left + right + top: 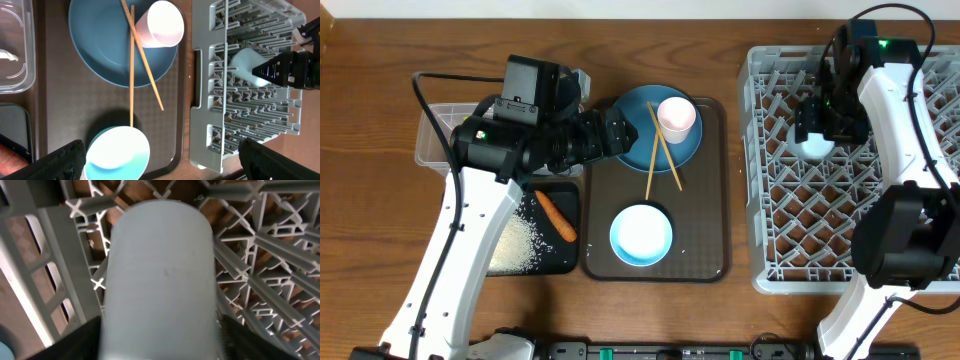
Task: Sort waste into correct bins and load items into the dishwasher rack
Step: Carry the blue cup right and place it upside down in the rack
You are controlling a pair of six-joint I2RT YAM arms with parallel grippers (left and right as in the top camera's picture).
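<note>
- Right gripper (160, 345) grasps the blue cup (160, 270), low among the rack (790, 230) pegs at upper right, probably to seat it.
- Left gripper (160, 160) is spread and empty over the brown tray (705, 220), likely choosing a pick.
- Plate (635, 130) carries the pink cup (677, 115) and chopsticks (660, 150); the bowl (641, 235) sits below.
- Black tray (560, 255), lower left: carrot (556, 217), rice (515, 245).

Dark-brown serving tray (705, 225): rectangular, rounded corners, low raised rim, lying flat near mid-tabletop, longer sides running front to back. Its floor shows a fine textured pattern in the left wrist view. Tabletop (370, 120): brown wood with visible grain.
</note>
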